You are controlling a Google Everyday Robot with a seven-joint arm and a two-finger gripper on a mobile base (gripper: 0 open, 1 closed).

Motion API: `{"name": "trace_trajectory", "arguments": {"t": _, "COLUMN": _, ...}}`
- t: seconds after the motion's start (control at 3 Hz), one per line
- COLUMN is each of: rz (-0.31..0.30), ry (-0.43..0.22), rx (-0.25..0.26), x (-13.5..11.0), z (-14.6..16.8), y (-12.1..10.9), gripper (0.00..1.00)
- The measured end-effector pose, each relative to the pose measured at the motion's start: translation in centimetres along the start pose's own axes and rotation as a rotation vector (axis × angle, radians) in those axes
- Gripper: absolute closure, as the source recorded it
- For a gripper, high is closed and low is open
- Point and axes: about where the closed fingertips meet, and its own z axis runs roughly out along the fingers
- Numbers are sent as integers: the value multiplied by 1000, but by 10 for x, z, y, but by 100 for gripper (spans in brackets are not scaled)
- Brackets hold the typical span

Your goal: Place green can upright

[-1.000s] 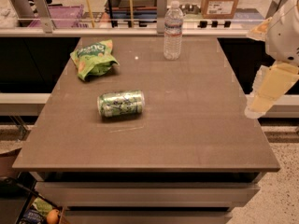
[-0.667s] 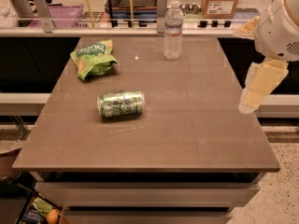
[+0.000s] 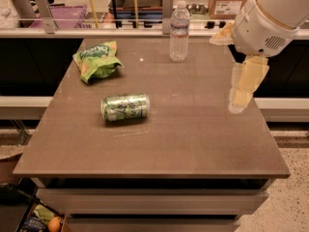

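Observation:
The green can point(image 3: 125, 107) lies on its side on the brown table point(image 3: 193, 144), left of the middle, its long axis running left to right. It is green with a pale pattern. My gripper point(image 3: 240, 99) hangs from the white arm above the table's right part, well to the right of the can and apart from it. It holds nothing that I can see.
A green snack bag point(image 3: 95, 61) lies at the table's back left. A clear water bottle point(image 3: 179, 31) stands upright at the back middle. A counter with boxes and racks runs behind the table. The table's right edge is just right of my gripper.
My arm has moved left and inward, from beyond the table's right edge to above its right part. The can, bag and bottle have not moved.

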Motion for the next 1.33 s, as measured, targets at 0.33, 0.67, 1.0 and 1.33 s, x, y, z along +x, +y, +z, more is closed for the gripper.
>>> {"name": "trace_trajectory", "arguments": {"t": 0.33, "rz": 11, "ry": 32, "rx": -27, "x": -21, "z": 12, "y": 1, "gripper": 0}}
{"name": "trace_trajectory", "arguments": {"t": 0.67, "rz": 66, "ry": 85, "rx": -9, "x": -38, "z": 23, "y": 2, "gripper": 0}}
{"name": "trace_trajectory", "arguments": {"t": 1.0, "rz": 99, "ry": 125, "rx": 11, "x": -56, "z": 33, "y": 1, "gripper": 0}}
{"name": "trace_trajectory", "arguments": {"t": 1.33, "rz": 80, "ry": 124, "rx": 7, "x": -74, "z": 48, "y": -3, "gripper": 0}}
